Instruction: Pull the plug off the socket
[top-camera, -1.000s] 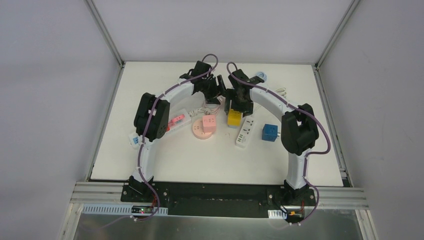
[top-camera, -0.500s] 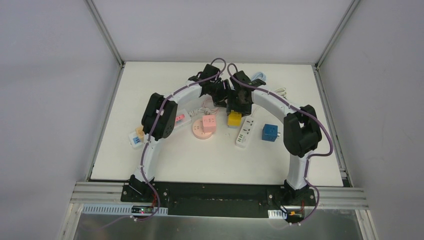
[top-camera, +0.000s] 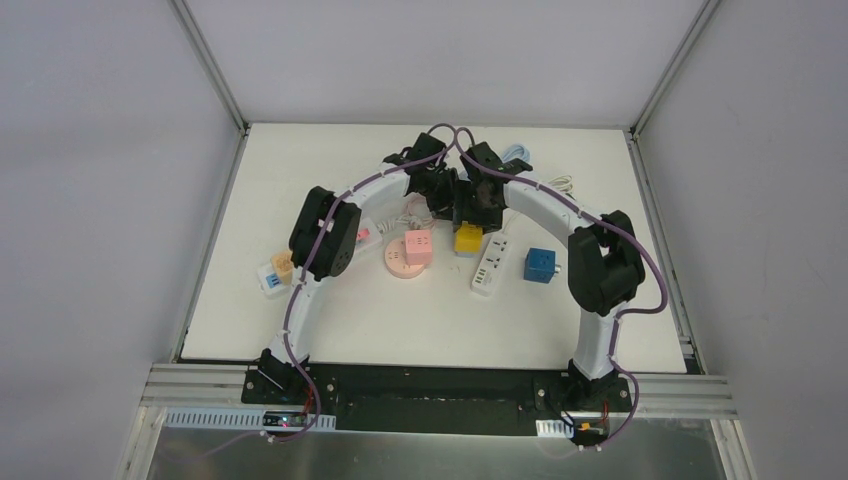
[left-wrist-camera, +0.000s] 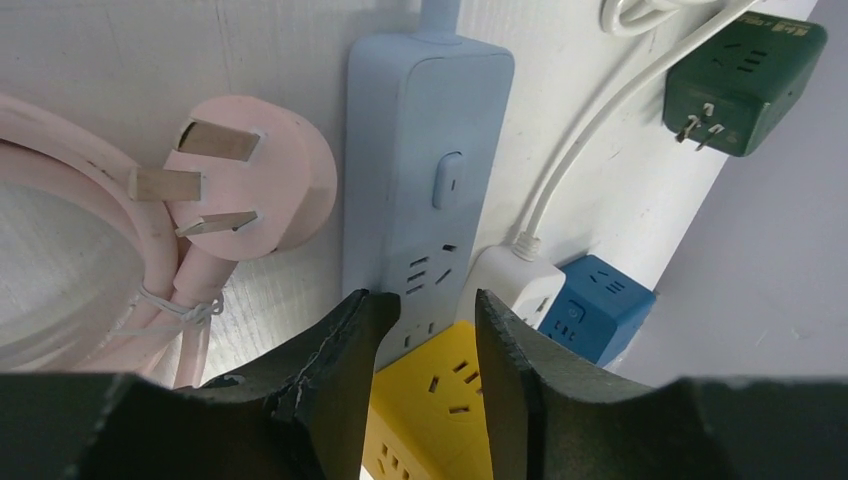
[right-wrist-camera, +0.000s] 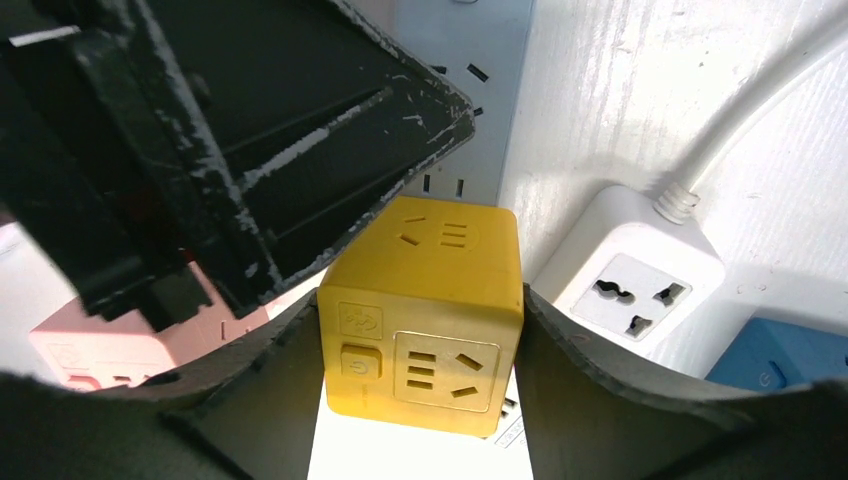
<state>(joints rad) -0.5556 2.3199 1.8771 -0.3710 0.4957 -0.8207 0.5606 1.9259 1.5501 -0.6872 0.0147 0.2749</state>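
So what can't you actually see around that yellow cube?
Top view: the light blue strip is mostly hidden beneath both wrists.
Both wrist views: the yellow cube hides with its own body where it joins the strip, so any prongs are unseen.
Left wrist view: the left hand and the bottom edge cut off most of the cube.
Left wrist view: the print on the green adapter is too small to read.

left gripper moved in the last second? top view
Yes. The left gripper has shifted right, toward the yellow cube, which has stayed put beside the white power strip.
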